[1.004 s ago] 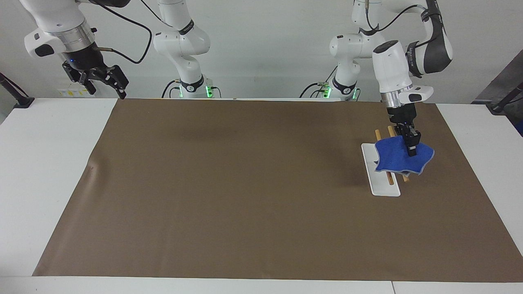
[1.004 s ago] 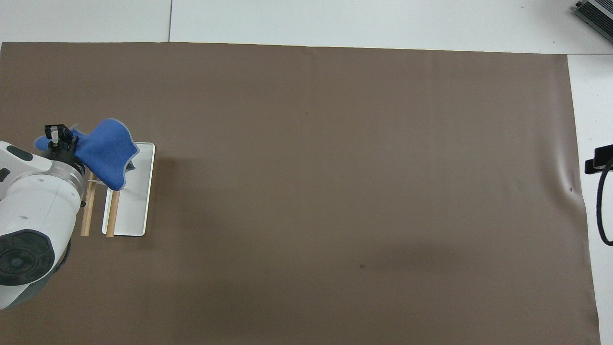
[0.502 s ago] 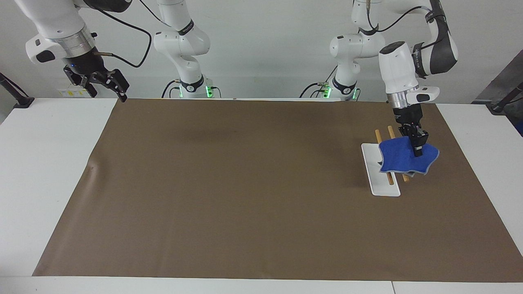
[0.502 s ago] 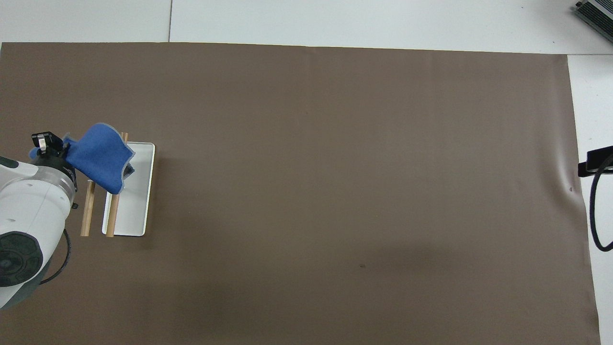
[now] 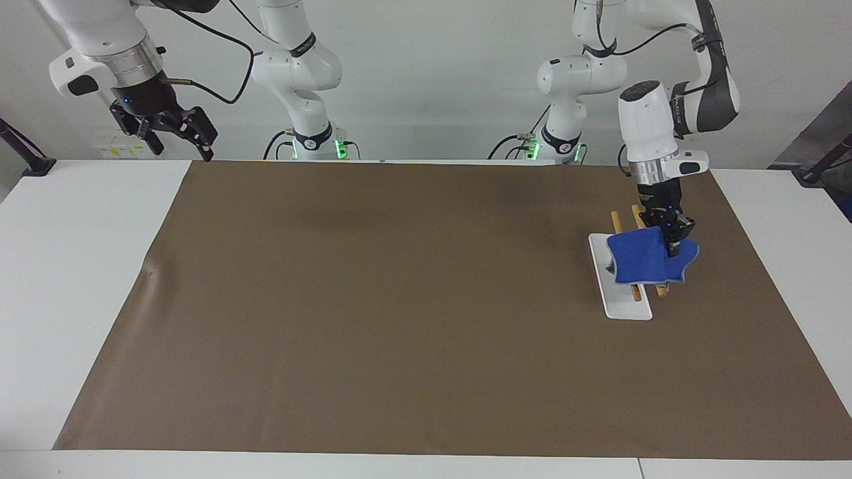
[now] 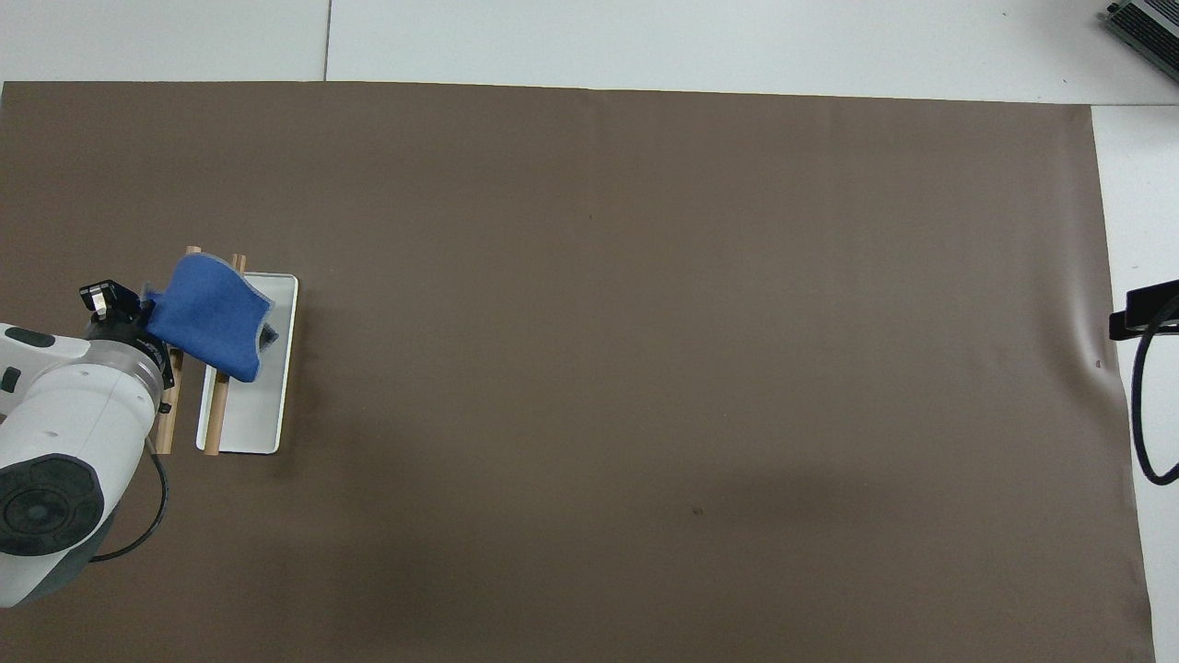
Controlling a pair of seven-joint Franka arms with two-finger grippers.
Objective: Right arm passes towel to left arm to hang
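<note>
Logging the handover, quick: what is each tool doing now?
Left tool: shut on the small royal-blue terry towel, over the white rack.
Right tool: open, empty, waiting.

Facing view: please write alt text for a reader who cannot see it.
The left gripper holds the blue towel draped over the white rack's two wooden rods, at the left arm's end of the brown mat. The right gripper waits open, raised over the mat's corner.

hidden: rack (image 5: 622, 303) rods under towel (image 5: 642, 263) | cut off: right arm (image 5: 100, 40)
</note>
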